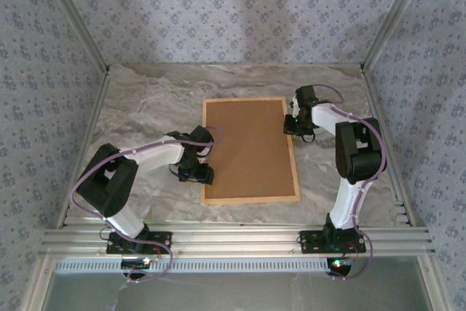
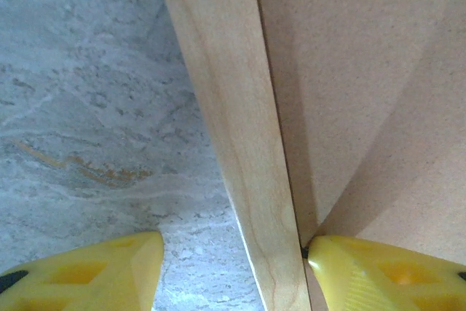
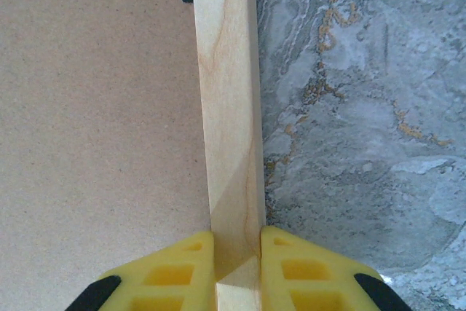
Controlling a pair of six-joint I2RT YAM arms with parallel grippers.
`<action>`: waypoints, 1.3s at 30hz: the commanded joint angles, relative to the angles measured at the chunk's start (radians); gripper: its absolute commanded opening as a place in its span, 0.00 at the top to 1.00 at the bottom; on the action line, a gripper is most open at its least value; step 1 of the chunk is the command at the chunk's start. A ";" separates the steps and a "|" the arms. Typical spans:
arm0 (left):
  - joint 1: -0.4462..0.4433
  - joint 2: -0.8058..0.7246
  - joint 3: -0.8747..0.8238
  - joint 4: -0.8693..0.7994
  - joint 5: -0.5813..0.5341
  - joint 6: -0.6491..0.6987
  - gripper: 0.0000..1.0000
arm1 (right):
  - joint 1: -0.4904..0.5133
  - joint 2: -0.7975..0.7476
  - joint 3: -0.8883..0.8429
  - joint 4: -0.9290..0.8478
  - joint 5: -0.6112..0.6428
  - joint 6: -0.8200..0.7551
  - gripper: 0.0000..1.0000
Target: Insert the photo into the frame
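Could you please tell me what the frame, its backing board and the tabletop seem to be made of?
The frame looks like light unpainted wood: grain lines run along its rail. The backing board looks like brown fibreboard, matte and finely speckled. The tabletop looks like grey marble or a marble-print laminate, with ochre veins; I cannot tell which.

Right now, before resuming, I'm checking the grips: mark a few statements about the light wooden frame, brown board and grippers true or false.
The right gripper is shut on the light natural-wood rectangular frame's rail. True.
The left gripper clamps the frame. False: its jaws stand open astride the rail.
The plain brown backing board faces up inside the frame. True.
The frame stands upright on the grey marbled table. False: it lies flat.
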 commanded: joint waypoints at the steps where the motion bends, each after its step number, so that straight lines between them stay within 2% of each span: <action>1: -0.020 0.094 -0.037 0.091 -0.083 0.017 0.38 | 0.012 0.037 -0.015 -0.052 -0.004 -0.012 0.82; 6: -0.013 0.023 -0.002 0.082 -0.089 0.038 0.37 | 0.012 0.038 -0.015 -0.052 -0.008 -0.012 0.82; 10: 0.025 -0.075 0.013 0.094 -0.077 0.042 0.36 | 0.013 0.035 -0.011 -0.053 -0.012 -0.010 0.82; 16: 0.133 -0.156 -0.013 0.242 0.034 -0.011 0.35 | 0.007 0.021 0.017 -0.051 -0.020 -0.001 0.80; 24: 0.219 -0.068 0.004 0.385 0.082 -0.062 0.35 | -0.015 -0.044 0.053 -0.074 -0.024 0.018 0.66; 32: 0.221 0.047 0.042 0.449 0.127 -0.070 0.35 | -0.022 -0.053 0.029 -0.035 -0.046 0.039 0.49; 39: 0.218 0.089 0.046 0.484 0.177 -0.086 0.35 | -0.017 0.014 0.040 -0.002 -0.094 0.060 0.44</action>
